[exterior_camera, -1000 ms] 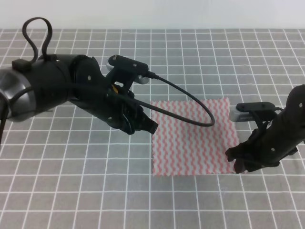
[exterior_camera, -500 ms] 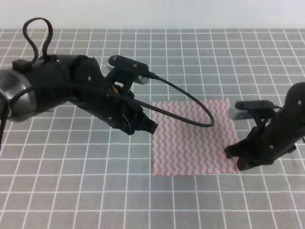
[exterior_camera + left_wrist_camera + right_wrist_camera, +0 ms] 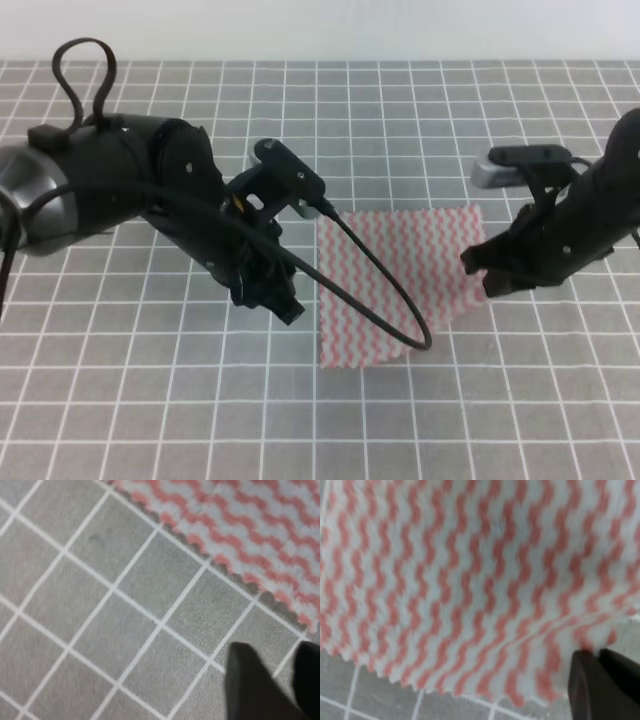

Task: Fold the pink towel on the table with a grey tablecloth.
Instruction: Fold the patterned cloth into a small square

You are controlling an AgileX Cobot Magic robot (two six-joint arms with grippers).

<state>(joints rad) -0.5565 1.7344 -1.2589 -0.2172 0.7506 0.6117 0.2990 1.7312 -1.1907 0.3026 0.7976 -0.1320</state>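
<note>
Black arms (image 3: 120,190), looping black cables (image 3: 375,290)

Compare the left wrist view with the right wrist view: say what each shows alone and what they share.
Only the left wrist view shows a broad stretch of the grey tablecloth with the left gripper open over bare cloth, apart from the towel's edge. Only the right wrist view shows the right gripper shut on a lifted, creased corner. Both show the pink towel, its zigzag stripes and frayed edge, over the grid.
</note>
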